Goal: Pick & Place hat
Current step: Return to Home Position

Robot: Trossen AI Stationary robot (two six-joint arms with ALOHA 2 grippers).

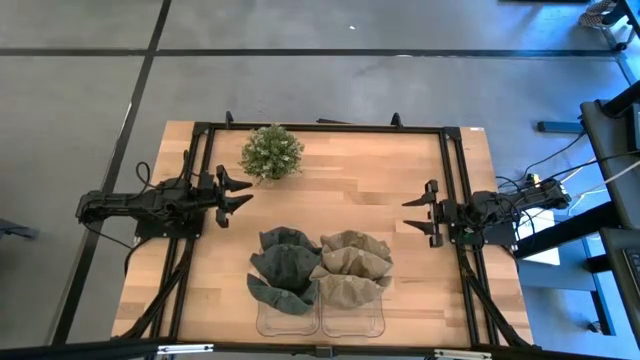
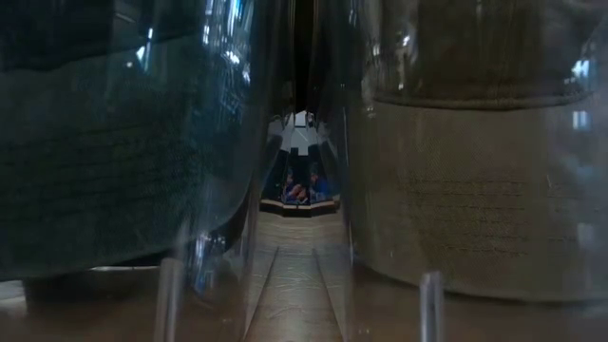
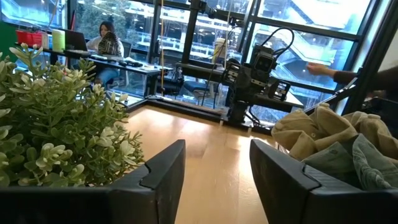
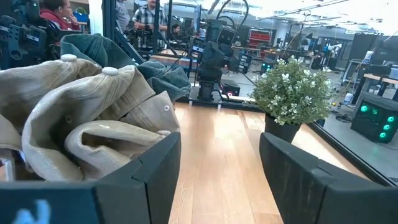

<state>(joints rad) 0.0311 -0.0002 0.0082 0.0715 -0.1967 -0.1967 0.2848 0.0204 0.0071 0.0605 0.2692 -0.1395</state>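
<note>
Bins (image 1: 300, 325) mostly buried under caps (image 1: 285, 262); left end effector (image 1: 249, 192), right end effector (image 1: 406, 214) both apart.

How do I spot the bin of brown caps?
On the wooden table, opposite the potted plant, two transparent bins stand side by side. The right bin is heaped with tan caps; the left bin holds dark grey-green caps.

Dark grey-green fabric caps (image 1: 283, 262) and tan fabric caps (image 1: 353, 265) were plain; light wooden plank tabletop (image 1: 350, 180) was striped; bushy potted plant (image 1: 271, 152) green.
</note>
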